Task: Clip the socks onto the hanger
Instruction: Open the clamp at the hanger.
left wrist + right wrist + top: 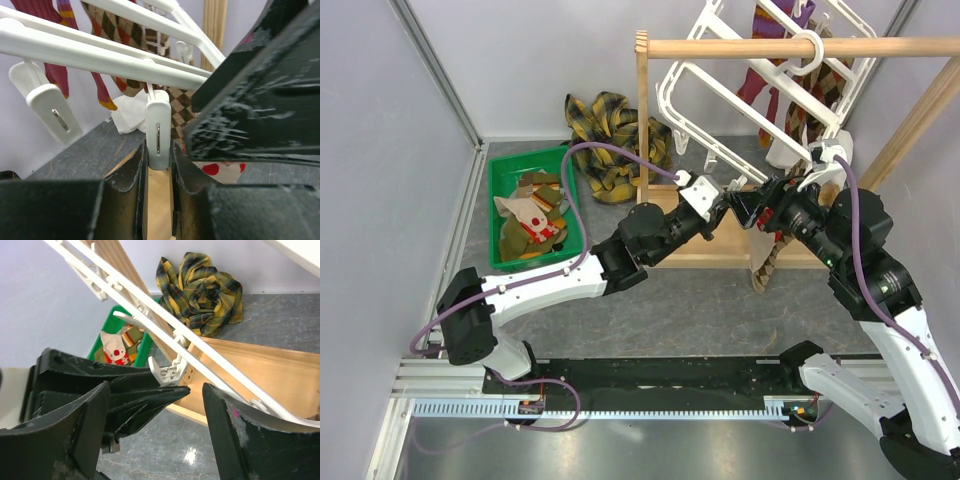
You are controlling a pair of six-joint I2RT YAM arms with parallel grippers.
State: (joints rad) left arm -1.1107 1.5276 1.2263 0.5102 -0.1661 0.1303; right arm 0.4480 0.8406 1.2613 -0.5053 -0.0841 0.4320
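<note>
The white hanger (720, 95) hangs tilted from the wooden rod. My left gripper (723, 207) is shut on one of its dangling clips (158, 127), a finger on each side. In the right wrist view that clip (169, 371) has its mouth spread open. My right gripper (755, 210) is open and empty right beside it, with the left fingers (145, 400) between its jaws. A brown argyle sock (177, 107) hangs from the hanger behind the clip and also shows in the top view (768, 265). A red-purple sock (56, 75) hangs further back. More socks (532, 212) lie in the green bin.
The green bin (498, 180) stands at the left. A yellow-black plaid cloth (610, 125) lies at the back by the wall. The wooden rack has a rod (800, 47), an upright post (642, 110) and a base tray (260, 365) under the hanger.
</note>
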